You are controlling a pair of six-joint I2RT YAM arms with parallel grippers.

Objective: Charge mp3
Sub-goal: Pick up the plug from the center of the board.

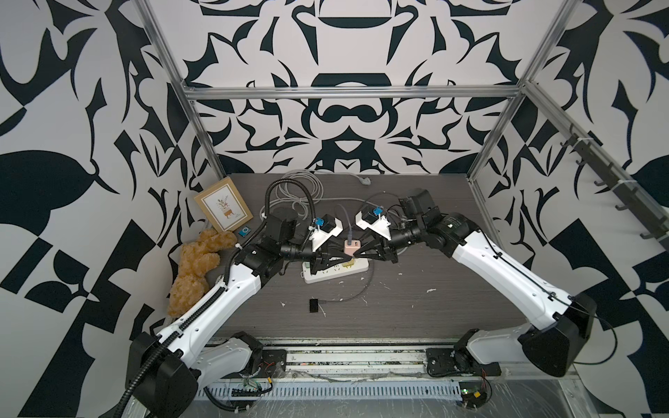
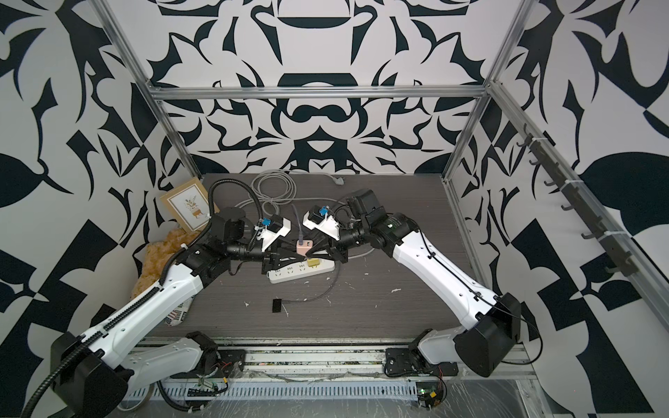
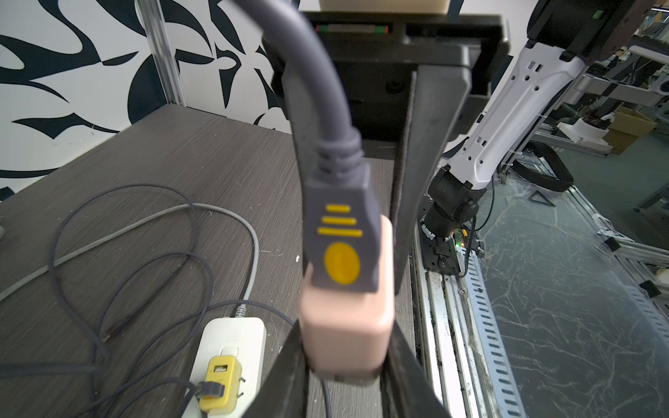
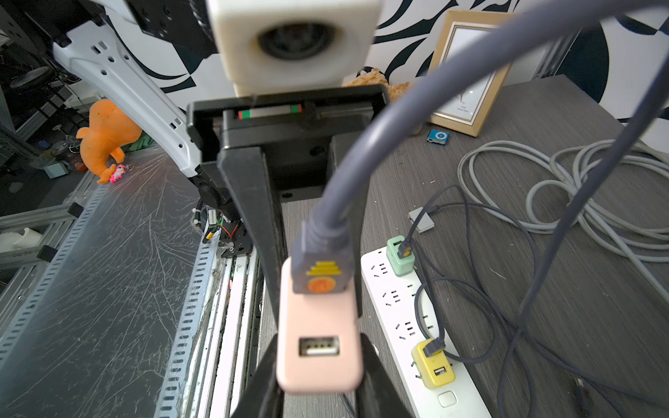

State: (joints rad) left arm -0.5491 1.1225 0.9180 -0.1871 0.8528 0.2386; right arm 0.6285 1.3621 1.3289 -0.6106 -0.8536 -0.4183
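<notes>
The mp3 [image 1: 244, 232], a tiny blue square player, lies at the back left by the picture frame; it also shows in the right wrist view [image 4: 438, 136]. Both grippers meet over the white power strip [image 1: 336, 273]. A pink charger cube [image 1: 350, 247] hangs between them above the strip. A grey cable plug [image 3: 340, 231] is plugged into it. My left gripper [image 3: 347, 347] is shut on the cube's sides from the left. My right gripper [image 4: 318, 369] is shut on it from the right. One USB port on the cube [image 4: 318, 345] is free.
A yellow charger [image 4: 433, 365] and a green charger [image 4: 399, 257] sit in the strip with grey cables. A small black device [image 1: 314, 305] lies near the front. A teddy bear [image 1: 197, 267], a picture frame [image 1: 223, 203] and coiled pale cable [image 1: 300, 188] stand left and behind.
</notes>
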